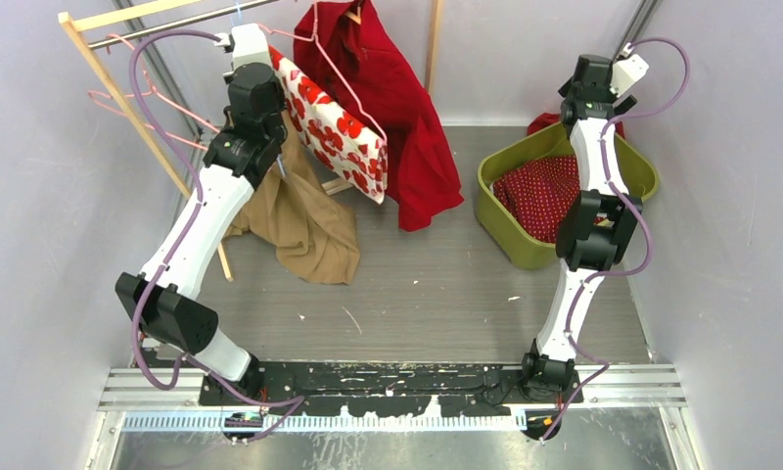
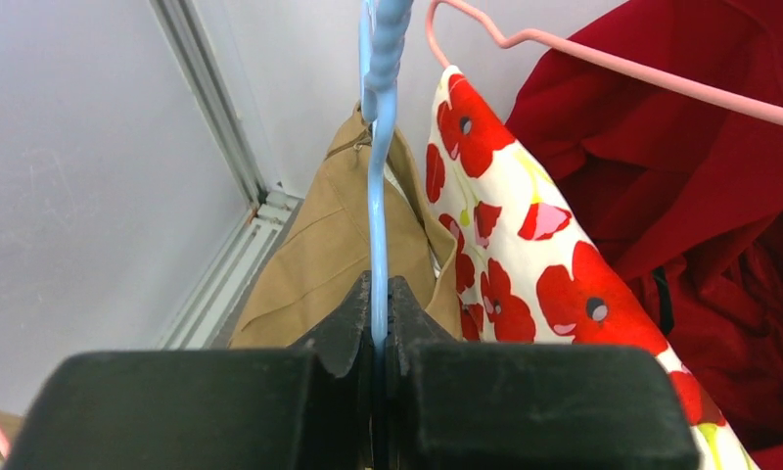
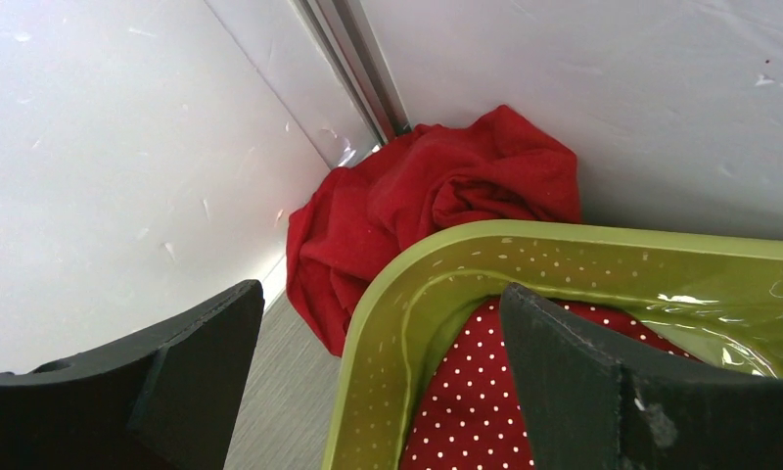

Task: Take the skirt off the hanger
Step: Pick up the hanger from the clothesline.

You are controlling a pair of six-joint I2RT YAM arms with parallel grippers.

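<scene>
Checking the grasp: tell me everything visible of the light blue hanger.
The light blue hanger looks like thin smooth plastic, ribbed near the top. It runs almost upright, its lower part pinched in the shut left end effector. A tan garment touches it near the top and hangs close behind; poppy-print cloth hangs beside it.

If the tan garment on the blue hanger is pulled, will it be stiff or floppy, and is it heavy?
Probably floppy: the tan garment hangs in loose, creased folds. It looks like thin cloth, so it is likely light. The blue hanger, pinched in the left gripper, is slim and may flex or swing when the cloth is tugged.
</scene>
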